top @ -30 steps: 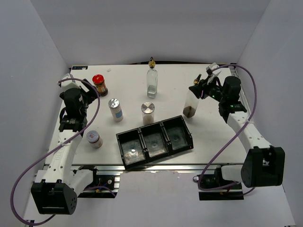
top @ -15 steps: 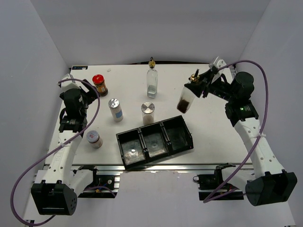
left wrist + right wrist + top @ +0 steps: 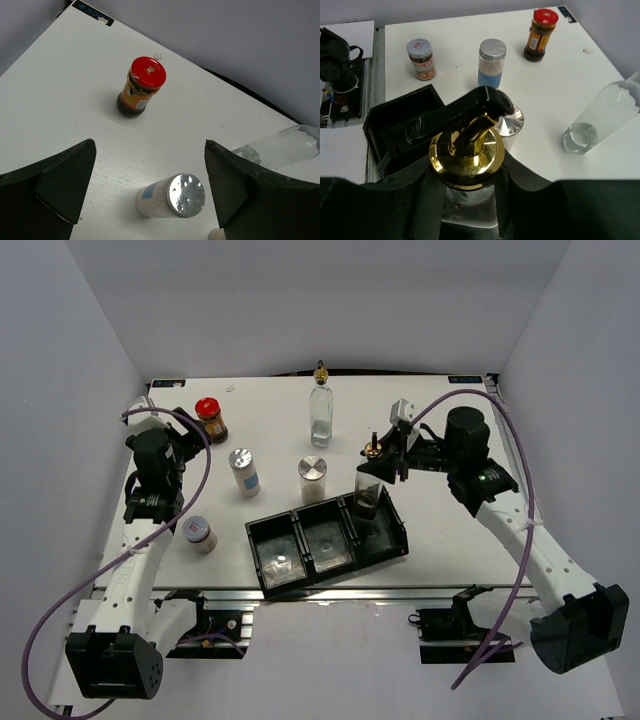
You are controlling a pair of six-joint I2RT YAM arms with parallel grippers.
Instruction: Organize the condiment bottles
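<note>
right end effector (image 3: 384, 464) clamped on glass bottle (image 3: 368, 486), carried leftward over tray (image 3: 254, 545) | left end effector (image 3: 150, 192) apart, unmoved

no writing is legible anywhere. the red-lidded jar (image 3: 140, 90) has a yellowish label, the blue-labelled shaker (image 3: 491, 67) and red-labelled shaker (image 3: 422, 61) show blurred print, and the black sticker (image 3: 93, 12) bears white marks too small to read.

Two glass bottles (image 3: 320, 412) (image 3: 368, 480) with gold pourers; three silver-lidded shakers (image 3: 244, 472) (image 3: 313, 478) (image 3: 199, 533); one red-lidded jar (image 3: 211, 420); one black tray (image 3: 398, 525) of three compartments.
</note>
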